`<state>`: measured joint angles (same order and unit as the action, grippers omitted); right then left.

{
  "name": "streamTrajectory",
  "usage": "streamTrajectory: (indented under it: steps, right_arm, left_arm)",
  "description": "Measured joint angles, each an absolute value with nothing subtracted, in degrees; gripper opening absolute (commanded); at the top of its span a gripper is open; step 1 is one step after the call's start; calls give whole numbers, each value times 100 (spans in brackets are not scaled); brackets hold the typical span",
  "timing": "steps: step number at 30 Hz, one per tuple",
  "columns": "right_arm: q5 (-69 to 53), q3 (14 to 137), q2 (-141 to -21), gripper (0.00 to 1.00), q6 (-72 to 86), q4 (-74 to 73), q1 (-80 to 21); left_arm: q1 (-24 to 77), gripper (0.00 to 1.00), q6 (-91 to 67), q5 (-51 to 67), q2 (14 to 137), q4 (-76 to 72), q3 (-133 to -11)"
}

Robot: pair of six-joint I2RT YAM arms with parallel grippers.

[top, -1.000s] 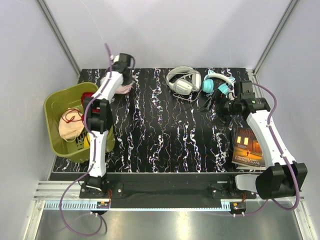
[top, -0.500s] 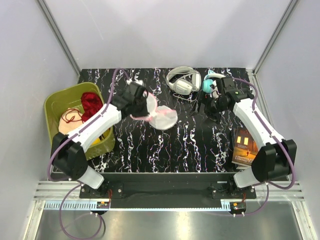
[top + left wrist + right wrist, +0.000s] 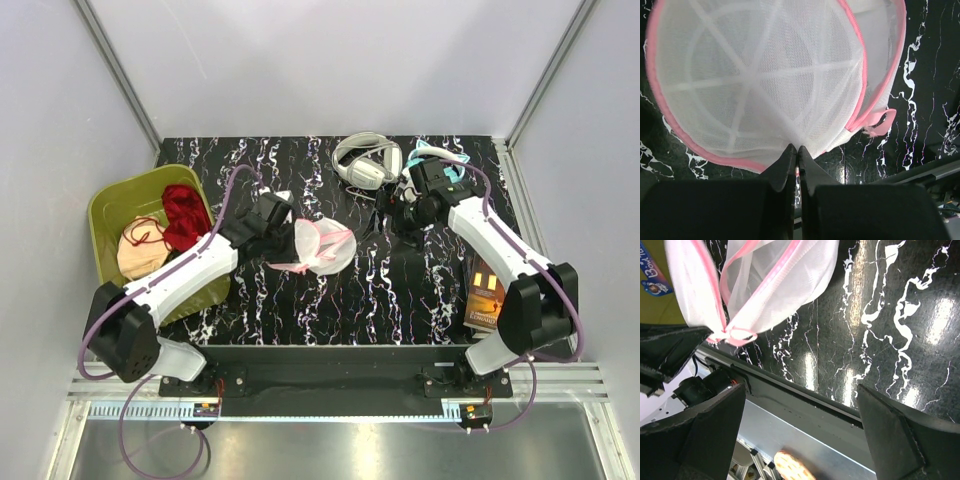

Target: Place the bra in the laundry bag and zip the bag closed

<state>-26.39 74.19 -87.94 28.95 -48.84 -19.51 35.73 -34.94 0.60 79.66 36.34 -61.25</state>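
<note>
The laundry bag [image 3: 322, 246], white mesh with pink zipper trim, sits mid-table. My left gripper [image 3: 281, 239] is on its left side. In the left wrist view the bag [image 3: 760, 80] fills the upper frame, and the left gripper [image 3: 797, 150] is shut on the mesh at its pink edge. The zipper looks partly open, with a pink tab [image 3: 881, 124] hanging free. The peach bra [image 3: 140, 255] lies in the green basket [image 3: 112, 205]. My right gripper [image 3: 392, 213] stands open to the right of the bag. Its wrist view shows the bag [image 3: 765, 285] ahead and nothing between the fingers [image 3: 705, 435].
A dark red garment [image 3: 184, 208] lies in the basket beside the bra. White headphones [image 3: 366, 160] and teal headphones [image 3: 436, 166] sit at the back right. A book [image 3: 488, 296] lies near the right edge.
My left arm swung from the back left corner to mid-table, carrying the laundry bag and lifting it. The right arm moved left toward the bag, jaws still wide.
</note>
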Motion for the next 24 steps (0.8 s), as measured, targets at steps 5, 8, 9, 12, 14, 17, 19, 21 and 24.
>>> streamTrajectory:
  steps: [5, 8, 9, 12, 14, 17, 19, 21, 24]
  right_arm:
    - [-2613, 7419, -8962, 100, 2923, -4781, -1973]
    - [-2609, 7422, -8997, 100, 2945, -4770, -2001]
    - [-2609, 7419, -9002, 100, 2956, -4770, -2012]
    - [-2602, 7422, -9017, 100, 2958, -4764, -2032]
    - [-2593, 7424, -9061, 100, 2958, -4759, -2036]
    - [-2598, 7435, -9188, 100, 2954, -4727, -2038]
    - [-2604, 7452, -9308, 100, 2930, -4644, -2047]
    - [-2626, 7518, -9465, 100, 2897, -4543, -2075]
    - [-2700, 7684, -9719, 100, 2801, -4377, -2147]
  left_arm:
    - [3592, 6, -3494, 69, 7922, 3544, -5907]
    - [3592, 6, -3483, 71, 7920, 3542, -5872]
    - [3592, 6, -3474, 71, 7911, 3527, -5872]
    - [3605, 6, -3435, 71, 7902, 3498, -5874]
    - [3634, 6, -3404, 69, 7902, 3498, -5874]
    - [3741, 29, -3380, -34, 7883, 3514, -5881]
    - [3857, 47, -3334, -169, 7762, 3590, -5878]
    - [3931, 64, -3291, -263, 7535, 3669, -5876]
    - [3968, 73, -3330, -364, 6995, 3771, -5867]
